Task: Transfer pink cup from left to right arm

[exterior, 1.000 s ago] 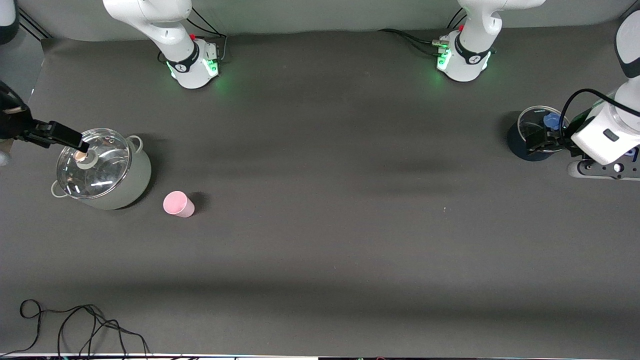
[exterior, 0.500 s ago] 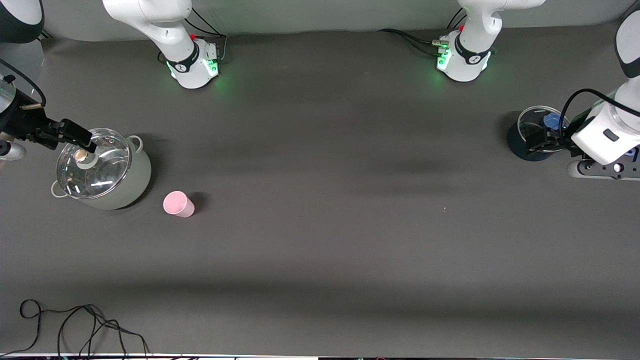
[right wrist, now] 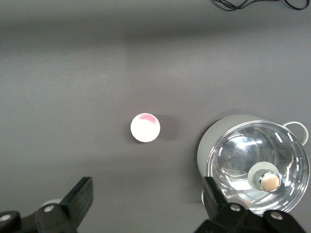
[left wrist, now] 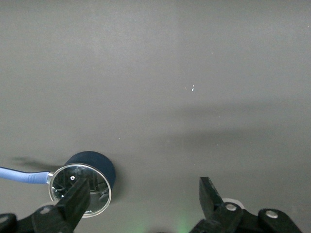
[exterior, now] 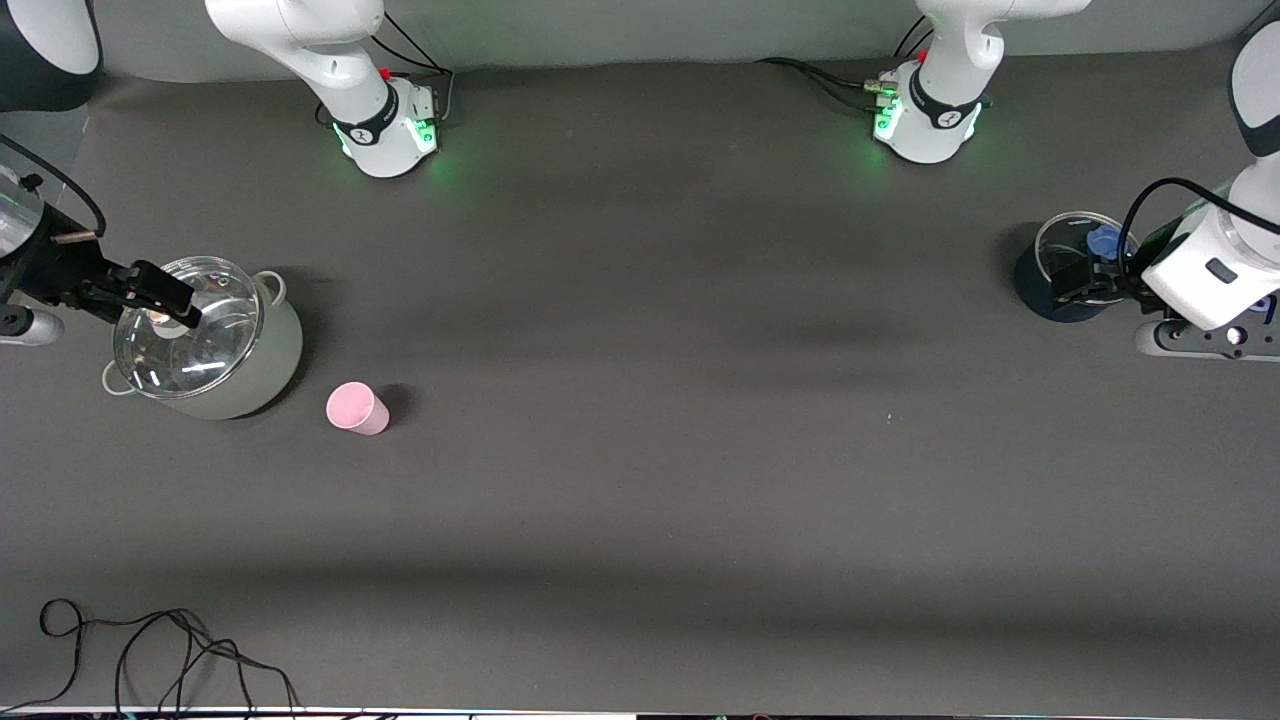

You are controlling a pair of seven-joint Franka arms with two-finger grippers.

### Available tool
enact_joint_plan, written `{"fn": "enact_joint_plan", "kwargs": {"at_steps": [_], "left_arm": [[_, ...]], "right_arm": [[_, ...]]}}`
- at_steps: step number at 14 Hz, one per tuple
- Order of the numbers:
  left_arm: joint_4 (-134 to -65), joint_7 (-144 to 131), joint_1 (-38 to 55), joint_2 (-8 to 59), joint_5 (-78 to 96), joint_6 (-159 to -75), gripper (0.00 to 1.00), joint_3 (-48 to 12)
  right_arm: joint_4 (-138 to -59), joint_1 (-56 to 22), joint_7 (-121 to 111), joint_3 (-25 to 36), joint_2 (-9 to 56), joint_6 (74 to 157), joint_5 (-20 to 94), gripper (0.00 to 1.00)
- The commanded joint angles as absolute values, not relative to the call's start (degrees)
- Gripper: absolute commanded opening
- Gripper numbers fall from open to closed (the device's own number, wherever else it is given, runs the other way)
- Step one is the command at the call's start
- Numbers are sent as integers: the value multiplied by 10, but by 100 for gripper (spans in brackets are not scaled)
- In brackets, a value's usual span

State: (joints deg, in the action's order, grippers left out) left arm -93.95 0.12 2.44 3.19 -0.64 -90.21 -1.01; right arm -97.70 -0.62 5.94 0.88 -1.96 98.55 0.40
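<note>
Jaws on both arms stand wide apart and grip nothing. The right gripper (exterior: 160, 297) hangs over the glass lid (exterior: 187, 326) of the steel pot (exterior: 255, 375) at the right arm's end of the table (exterior: 640, 480); the left gripper (exterior: 1085, 283) hangs over a dark saucepan with a blue handle (exterior: 1103, 240) at the left arm's end. The pink cup (exterior: 355, 408) stands upright on the table just beside the pot, nearer to the front camera, at the right arm's end and well apart from the left gripper.

That layout fits either a cup already passed across and set down or one not yet fetched, so no next move is settled. The likely risks: the cup looks light and narrow, so a jaw coming down off-centre could tip it; the pot's closeness leaves little room on that side, and a finger could knock the lid knob (right wrist: 268, 181).

Both arms' upper links run out of the front view. The dark saucepan's contents are hard to read through its shiny rim (left wrist: 80, 189), and the pink cup's wall is barely seen from above.
</note>
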Motion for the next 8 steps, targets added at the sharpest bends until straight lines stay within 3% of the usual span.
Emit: {"fn": "enact_joint_plan", "kwargs": {"at_steps": [1, 8], "left_arm": [[-936, -8, 25, 33, -7, -896, 100, -11], [-935, -3, 24, 33, -8, -899, 100, -11]], "right_arm": [[-958, -8, 54, 8, -11, 978, 2, 100], [-961, -7, 54, 9, -12, 976, 2, 100]]}}
